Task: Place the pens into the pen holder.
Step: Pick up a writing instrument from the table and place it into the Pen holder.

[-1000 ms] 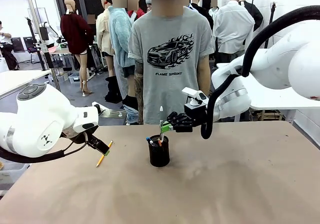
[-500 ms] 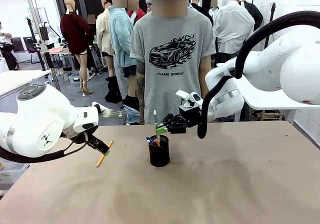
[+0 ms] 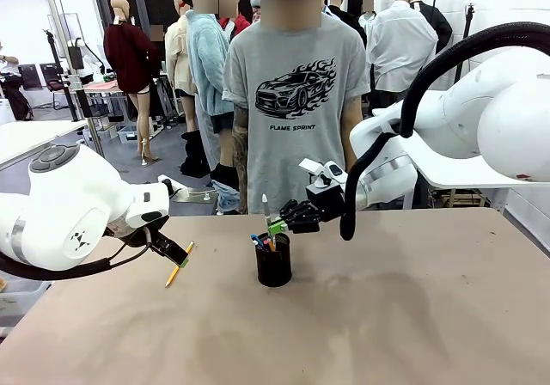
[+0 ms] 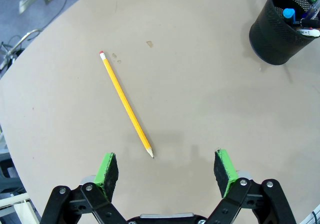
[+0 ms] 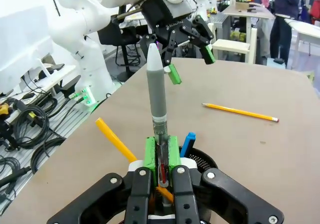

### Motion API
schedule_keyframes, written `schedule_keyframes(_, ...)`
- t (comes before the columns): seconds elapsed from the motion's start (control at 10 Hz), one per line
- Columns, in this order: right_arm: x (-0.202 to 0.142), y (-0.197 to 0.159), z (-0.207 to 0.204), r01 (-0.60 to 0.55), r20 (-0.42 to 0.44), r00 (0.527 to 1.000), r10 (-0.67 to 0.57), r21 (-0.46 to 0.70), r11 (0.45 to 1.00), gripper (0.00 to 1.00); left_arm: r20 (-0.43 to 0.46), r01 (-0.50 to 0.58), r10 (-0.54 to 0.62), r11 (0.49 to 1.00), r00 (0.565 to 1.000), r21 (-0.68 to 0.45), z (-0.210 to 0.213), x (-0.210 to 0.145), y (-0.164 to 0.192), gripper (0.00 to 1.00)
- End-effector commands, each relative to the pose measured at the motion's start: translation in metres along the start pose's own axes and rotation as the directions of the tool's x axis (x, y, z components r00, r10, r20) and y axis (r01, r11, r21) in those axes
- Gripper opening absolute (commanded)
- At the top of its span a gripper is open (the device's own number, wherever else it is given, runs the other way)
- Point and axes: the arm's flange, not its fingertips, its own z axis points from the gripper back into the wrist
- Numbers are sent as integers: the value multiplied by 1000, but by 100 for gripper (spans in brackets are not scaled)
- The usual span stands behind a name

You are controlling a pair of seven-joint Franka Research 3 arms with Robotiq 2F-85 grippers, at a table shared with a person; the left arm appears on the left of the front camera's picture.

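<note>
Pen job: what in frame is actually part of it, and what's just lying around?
Job:
pen holder, blue pen and orange stick already in it
grey pen, clamped upright in the right jaws over the holder
yellow pencil, flat on the table under the open left jaws

Not the job:
cables off the table's edge
person standing at the far side
</note>
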Motion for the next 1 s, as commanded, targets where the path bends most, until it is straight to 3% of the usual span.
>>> schedule_keyframes(0.0,4,-6,2,10,-45,999,-10,5,1000,6,2,-5,5,1000,1000,-1,1,-1,2,100)
schedule_keyframes(0.1,5,-7,3,3,-38,999,-3,13,1000,16,2,-5,5,1000,1000,-1,1,-1,2,100)
schedule_keyframes(0.3,6,-6,4,-2,-41,999,2,7,1000,47,2,-5,5,1000,1000,-1,1,-1,2,100)
schedule_keyframes(0.4,7,-5,4,-6,-38,999,6,11,1000,52,2,-5,5,1000,1000,-1,1,-1,2,100)
schedule_keyframes(0.9,26,18,32,-68,-12,998,67,-53,996,52,2,-5,5,1000,1000,-1,1,-1,2,100)
